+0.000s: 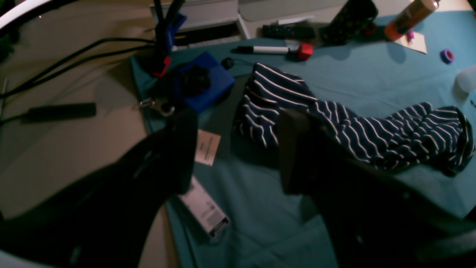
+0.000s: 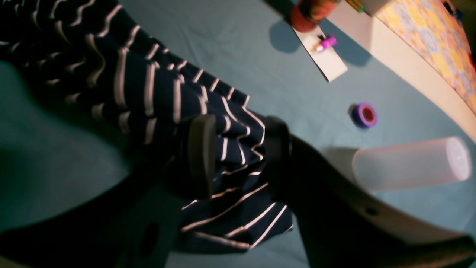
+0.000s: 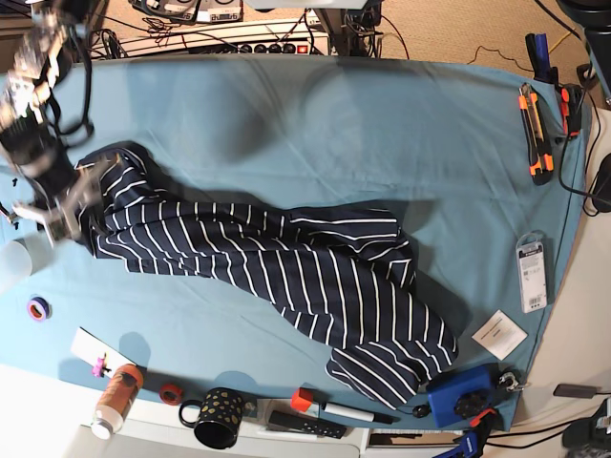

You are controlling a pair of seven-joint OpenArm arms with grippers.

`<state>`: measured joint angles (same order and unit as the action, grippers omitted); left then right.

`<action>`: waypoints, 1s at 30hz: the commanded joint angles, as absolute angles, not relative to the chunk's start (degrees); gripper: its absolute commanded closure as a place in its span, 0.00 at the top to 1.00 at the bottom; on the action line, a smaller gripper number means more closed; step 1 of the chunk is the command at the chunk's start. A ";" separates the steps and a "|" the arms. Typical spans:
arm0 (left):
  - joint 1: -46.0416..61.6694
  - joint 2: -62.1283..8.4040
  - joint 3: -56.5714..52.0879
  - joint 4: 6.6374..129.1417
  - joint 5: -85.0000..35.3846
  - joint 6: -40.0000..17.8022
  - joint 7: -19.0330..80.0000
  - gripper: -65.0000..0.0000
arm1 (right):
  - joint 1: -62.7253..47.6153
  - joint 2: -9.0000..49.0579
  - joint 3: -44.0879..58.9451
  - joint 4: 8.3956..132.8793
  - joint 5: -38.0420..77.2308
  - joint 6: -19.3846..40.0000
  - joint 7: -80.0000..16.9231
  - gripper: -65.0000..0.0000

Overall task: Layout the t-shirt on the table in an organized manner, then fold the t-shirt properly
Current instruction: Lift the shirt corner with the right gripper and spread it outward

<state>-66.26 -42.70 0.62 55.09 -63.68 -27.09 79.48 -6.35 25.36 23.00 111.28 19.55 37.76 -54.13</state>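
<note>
Two grippers work this table, and ours on the right (image 2: 238, 149) is moving with its jaws parted well above the t-shirt (image 2: 156, 96); no cloth lies between the fingers (image 2: 202, 149) yet. Just beyond that gripper, on the side away from the shirt, a translucent cup (image 2: 409, 163) stands upright, with a purple tape roll (image 2: 364, 115) a little further out. From the base camera, the shirt runs away from this gripper in a long crumpled diagonal across the table (image 3: 286, 124), its far end heaped near the blue clamp (image 3: 463, 396) at the opposite corner. Our left gripper (image 1: 238, 149) is high up and off to the right of that far heap, jaws apart and empty, the fabric well away from its fingertips.

We judge the layout unfinished: the garment is twisted, sleeves and collar not sorted out. To do this step well, we should take a single layer at hem or shoulder with each gripper, lift only slightly, and draw the ends apart evenly, steering clear of the cup and tape.
</note>
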 commanded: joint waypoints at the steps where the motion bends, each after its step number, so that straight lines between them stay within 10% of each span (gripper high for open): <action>1: -68.40 -42.37 0.25 55.88 -64.77 -27.09 78.43 0.54 | -3.16 26.48 21.39 108.73 18.37 37.56 -53.89 0.35; 14: -68.38 -36.05 0.25 55.88 -63.92 -27.11 78.46 0.54 | 22.70 27.46 -8.67 70.81 11.05 37.32 -61.87 0.32; 17: -68.38 -36.07 0.25 55.88 -62.50 -27.07 78.43 0.54 | 22.70 27.46 -11.27 72.55 14.68 34.92 -68.31 0.00; 30: -68.34 -36.40 0.25 55.88 -62.04 -27.07 78.43 0.54 | 6.66 32.58 -9.93 107.72 32.75 35.83 -79.44 0.00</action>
